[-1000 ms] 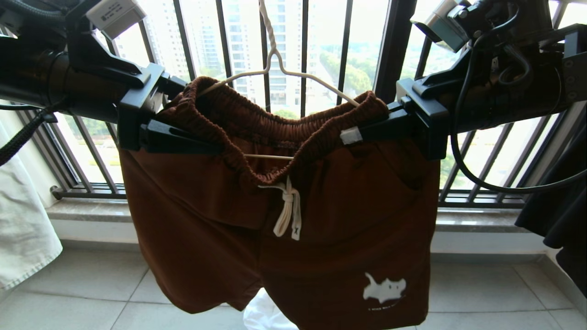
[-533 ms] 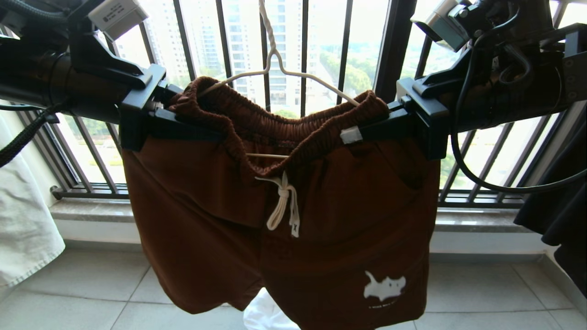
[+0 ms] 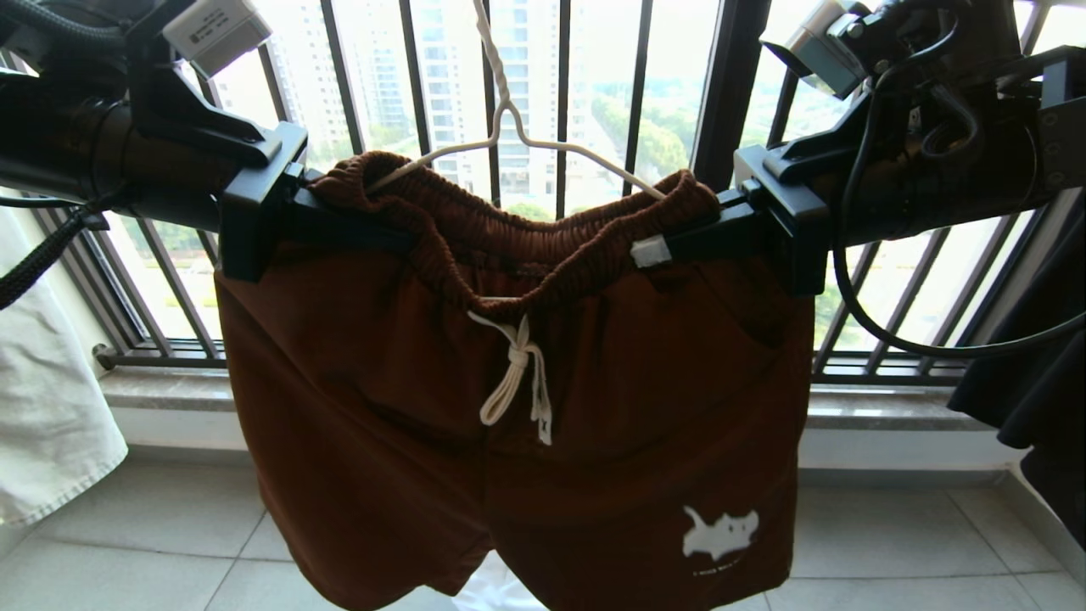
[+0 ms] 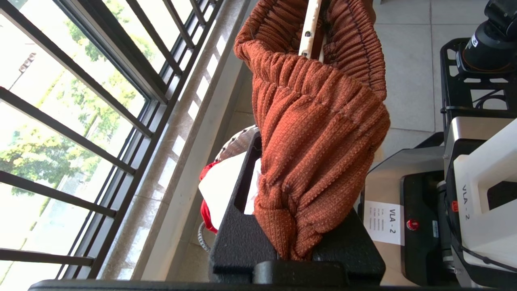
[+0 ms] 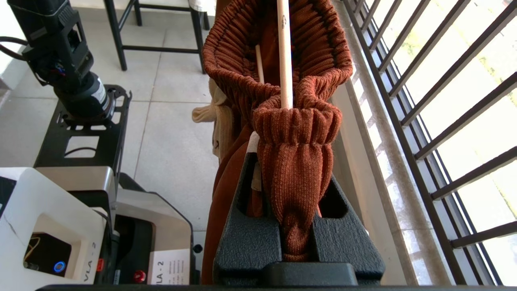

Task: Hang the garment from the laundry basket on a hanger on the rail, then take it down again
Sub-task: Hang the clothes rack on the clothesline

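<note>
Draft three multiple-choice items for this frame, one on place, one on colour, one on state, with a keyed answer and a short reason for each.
1. Where does the left gripper hold the shorts?
A. at a leg hem
B. at the waistband
C. at the drawstring

2. What colour is the drawstring?
A. white
B. black
C. red

3. How do the shorts stand with the hanger?
A. lying on the floor, off it
B. folded over its hook
C. waistband around it, both ends gripped

Key: 1 B, the left wrist view shows ribbed waistband pinched between the fingers. 2 A, it hangs white against the rust-brown front. 3 C, the hanger's wire runs inside the waistband while the left gripper and right gripper clamp its two ends.
</note>
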You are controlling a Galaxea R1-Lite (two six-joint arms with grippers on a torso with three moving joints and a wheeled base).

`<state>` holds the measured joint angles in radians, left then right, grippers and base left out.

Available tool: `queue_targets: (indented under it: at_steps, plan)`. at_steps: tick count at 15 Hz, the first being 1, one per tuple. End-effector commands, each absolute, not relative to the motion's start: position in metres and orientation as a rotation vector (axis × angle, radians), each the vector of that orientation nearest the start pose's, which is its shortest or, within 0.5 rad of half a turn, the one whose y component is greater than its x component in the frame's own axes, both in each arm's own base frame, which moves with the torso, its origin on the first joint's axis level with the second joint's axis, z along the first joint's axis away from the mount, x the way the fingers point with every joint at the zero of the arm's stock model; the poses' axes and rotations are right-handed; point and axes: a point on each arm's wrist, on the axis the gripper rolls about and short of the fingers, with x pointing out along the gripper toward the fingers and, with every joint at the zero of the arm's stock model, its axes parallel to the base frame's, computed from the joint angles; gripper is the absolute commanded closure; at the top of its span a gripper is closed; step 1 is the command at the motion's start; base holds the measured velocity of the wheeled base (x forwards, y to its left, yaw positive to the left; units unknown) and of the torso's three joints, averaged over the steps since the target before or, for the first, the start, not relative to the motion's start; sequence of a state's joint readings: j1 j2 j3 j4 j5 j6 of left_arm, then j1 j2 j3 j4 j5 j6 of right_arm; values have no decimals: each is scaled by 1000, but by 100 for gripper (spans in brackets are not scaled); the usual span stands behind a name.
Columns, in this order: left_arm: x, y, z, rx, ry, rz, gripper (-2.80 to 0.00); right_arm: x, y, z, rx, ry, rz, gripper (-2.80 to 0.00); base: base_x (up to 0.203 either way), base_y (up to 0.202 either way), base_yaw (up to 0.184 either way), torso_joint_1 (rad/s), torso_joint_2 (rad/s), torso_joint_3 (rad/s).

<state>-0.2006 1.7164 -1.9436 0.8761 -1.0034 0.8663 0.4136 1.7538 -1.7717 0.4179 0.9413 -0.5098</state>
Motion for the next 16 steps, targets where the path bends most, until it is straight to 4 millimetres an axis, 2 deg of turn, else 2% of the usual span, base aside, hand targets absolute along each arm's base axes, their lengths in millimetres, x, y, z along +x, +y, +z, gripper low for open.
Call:
queue_targets:
  at_steps: [1, 7, 8, 16]
  plan:
    - [260, -72, 354, 467, 86, -1335, 0, 281, 144, 336, -311, 68, 1410, 0, 0, 0, 0, 0, 0, 0]
    - [262, -74, 353, 431, 82, -1368, 0, 284, 142, 335, -314, 66, 1401, 0, 0, 0, 0, 0, 0, 0]
    - [261, -74, 353, 428, 82, -1369, 0, 284, 142, 335, -313, 66, 1401, -280, 0, 0, 0, 0, 0, 0]
    - [264, -74, 355, 421, 74, -1361, 0, 284, 139, 336, -311, 68, 1391, -280, 0, 0, 0, 0, 0, 0]
